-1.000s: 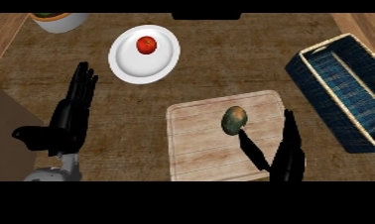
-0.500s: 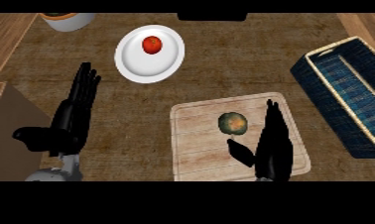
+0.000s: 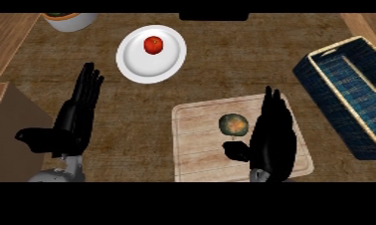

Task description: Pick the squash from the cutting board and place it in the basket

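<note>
A small green and orange squash [image 3: 233,124] lies on the pale wooden cutting board [image 3: 198,154] at the lower middle. My right hand [image 3: 272,137] hovers over the board just right of the squash, fingers straight and pointing away, thumb toward the squash, open and holding nothing. The dark blue basket [image 3: 343,94] with a tan rim stands at the right edge. My left hand [image 3: 73,114] rests open at the lower left, fingers up.
A white plate [image 3: 140,64] holding a red tomato [image 3: 153,45] sits at the upper middle. A grey bowl [image 3: 70,20] is at the top left corner. Wooden counter edges run along the left and top right.
My right hand has moved forward along the squash's right side, and the view has shifted so the board, plate and basket sit slightly further right. The left hand stays put.
</note>
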You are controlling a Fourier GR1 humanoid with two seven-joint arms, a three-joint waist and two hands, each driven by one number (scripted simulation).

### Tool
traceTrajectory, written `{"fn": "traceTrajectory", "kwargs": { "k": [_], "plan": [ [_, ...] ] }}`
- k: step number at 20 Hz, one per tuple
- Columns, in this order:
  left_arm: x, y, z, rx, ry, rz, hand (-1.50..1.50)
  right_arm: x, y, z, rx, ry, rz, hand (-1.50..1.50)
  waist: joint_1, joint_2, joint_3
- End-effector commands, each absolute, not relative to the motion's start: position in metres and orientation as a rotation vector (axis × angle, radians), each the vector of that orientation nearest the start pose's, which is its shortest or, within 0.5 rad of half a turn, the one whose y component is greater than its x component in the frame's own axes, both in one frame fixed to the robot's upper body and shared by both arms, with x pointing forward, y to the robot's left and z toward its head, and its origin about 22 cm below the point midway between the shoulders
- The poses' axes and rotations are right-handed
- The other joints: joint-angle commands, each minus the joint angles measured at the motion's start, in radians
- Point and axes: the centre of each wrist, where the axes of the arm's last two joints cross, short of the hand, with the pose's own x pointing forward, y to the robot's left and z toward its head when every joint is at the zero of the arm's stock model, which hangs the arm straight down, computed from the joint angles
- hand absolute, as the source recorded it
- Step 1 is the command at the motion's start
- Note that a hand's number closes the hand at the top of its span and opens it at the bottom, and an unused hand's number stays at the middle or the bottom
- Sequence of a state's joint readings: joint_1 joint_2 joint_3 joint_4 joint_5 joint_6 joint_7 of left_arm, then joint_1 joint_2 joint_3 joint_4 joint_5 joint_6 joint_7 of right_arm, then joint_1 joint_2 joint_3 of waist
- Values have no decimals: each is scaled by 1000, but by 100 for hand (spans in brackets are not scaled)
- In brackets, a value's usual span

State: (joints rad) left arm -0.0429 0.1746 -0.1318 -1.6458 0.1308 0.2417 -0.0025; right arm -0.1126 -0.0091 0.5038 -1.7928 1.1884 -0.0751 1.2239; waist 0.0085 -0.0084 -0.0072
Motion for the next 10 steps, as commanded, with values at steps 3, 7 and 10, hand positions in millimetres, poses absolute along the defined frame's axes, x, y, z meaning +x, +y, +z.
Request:
{"fn": "traceTrajectory", "kwargs": {
  "k": [3, 7, 10],
  "plan": [
    [247, 228, 31, 99, -1669, 52, 0, 230, -94, 98, -1104, -751, 398, -150, 2, 5, 4],
    [246, 232, 35, 103, -1681, 46, 0, 228, -93, 99, -1078, -753, 405, -150, 1, 6, 5],
    [250, 229, 43, 80, -1682, 34, 0, 237, -80, 87, -1099, -782, 413, -150, 10, 8, 6]
  ]
}}
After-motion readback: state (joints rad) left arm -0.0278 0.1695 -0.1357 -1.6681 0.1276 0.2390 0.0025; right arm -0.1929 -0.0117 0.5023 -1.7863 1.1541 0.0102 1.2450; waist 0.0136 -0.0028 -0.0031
